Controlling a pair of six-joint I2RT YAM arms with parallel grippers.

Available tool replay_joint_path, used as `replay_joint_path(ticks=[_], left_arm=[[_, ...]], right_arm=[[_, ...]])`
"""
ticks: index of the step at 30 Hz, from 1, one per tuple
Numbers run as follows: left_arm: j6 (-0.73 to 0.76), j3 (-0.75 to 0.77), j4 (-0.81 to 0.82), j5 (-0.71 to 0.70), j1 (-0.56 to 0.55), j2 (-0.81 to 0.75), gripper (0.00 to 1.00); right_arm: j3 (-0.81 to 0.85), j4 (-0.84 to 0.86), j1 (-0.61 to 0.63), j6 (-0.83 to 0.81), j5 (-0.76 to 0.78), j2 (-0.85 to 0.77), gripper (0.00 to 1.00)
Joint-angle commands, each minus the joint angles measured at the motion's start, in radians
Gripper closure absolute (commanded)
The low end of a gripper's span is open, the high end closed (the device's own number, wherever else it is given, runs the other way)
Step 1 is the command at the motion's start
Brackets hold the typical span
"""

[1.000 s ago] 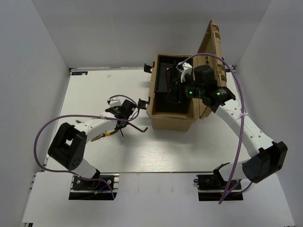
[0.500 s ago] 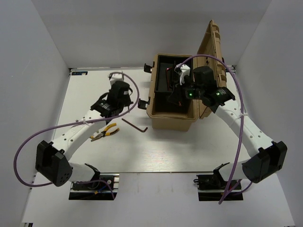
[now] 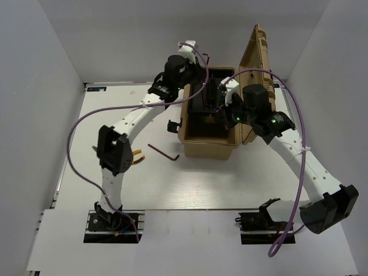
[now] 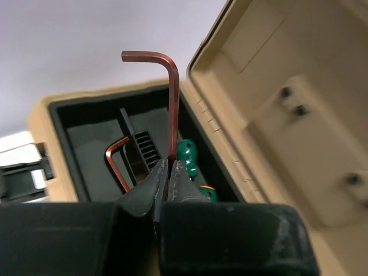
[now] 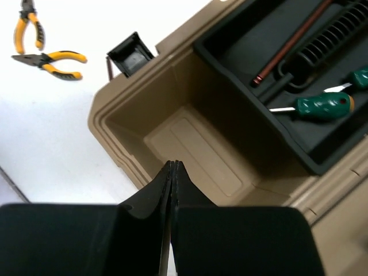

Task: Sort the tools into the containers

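Thin dark-red L-shaped key (image 4: 172, 98), pinched upright in left hand (image 4: 168, 167) over box (image 3: 210, 146) tray (image 4: 86, 138), 12 o'clock. Right hand (image 5: 172, 167) pressed together, empty. Second key (image 3: 164, 152), pliers (image 5: 57, 56) on white surface (image 3: 201, 184); white walls (image 3: 34, 69).

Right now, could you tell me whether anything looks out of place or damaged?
Nothing looks damaged or spilled. A dark-red L-shaped hex key and yellow-handled pliers lie loose on the white table, outside the tan plastic toolbox.
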Motion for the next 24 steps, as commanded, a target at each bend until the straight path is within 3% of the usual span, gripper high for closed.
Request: replay_joint_path(ticks=[1, 8, 9, 12, 14, 18, 22, 23, 24], left_arm=[[0.015, 0.14, -0.045, 0.041, -0.002, 0.111, 1.0], [0.015, 0.188, -0.085, -0.037, -0.002, 0.199, 1.0], [0.015, 0.188, -0.095, -0.038, -0.002, 0.208, 0.96], [0.024, 0.188, -0.117, -0.047, -0.002, 0.209, 0.78], [0.033, 0.188, -0.117, -0.047, -0.002, 0.209, 0.51], [0.044, 0.197, -0.117, -0.038, -0.002, 0.176, 0.29], [0.053, 0.158, -0.138, -0.094, -0.002, 0.045, 0.26], [0.053, 0.059, -0.138, -0.122, -0.002, -0.006, 0.28], [0.053, -0.011, -0.138, -0.155, -0.002, -0.068, 0.43]], right_arm=[[-0.016, 0.02, -0.009, -0.033, 0.05, -0.036, 1.0], [-0.044, 0.038, -0.017, -0.036, 0.066, -0.038, 1.0], [-0.046, 0.04, -0.018, -0.036, 0.063, -0.033, 1.0], [-0.053, 0.046, -0.018, -0.041, 0.052, -0.027, 0.94], [-0.056, 0.047, -0.017, -0.049, 0.036, -0.026, 0.83], [-0.055, 0.029, -0.014, -0.088, -0.109, -0.007, 0.69], [-0.029, -0.002, -0.001, -0.162, -0.262, 0.043, 0.58], [-0.021, -0.026, 0.006, -0.183, -0.305, 0.052, 0.58], [-0.014, -0.031, 0.023, -0.199, -0.321, 0.071, 0.58]])
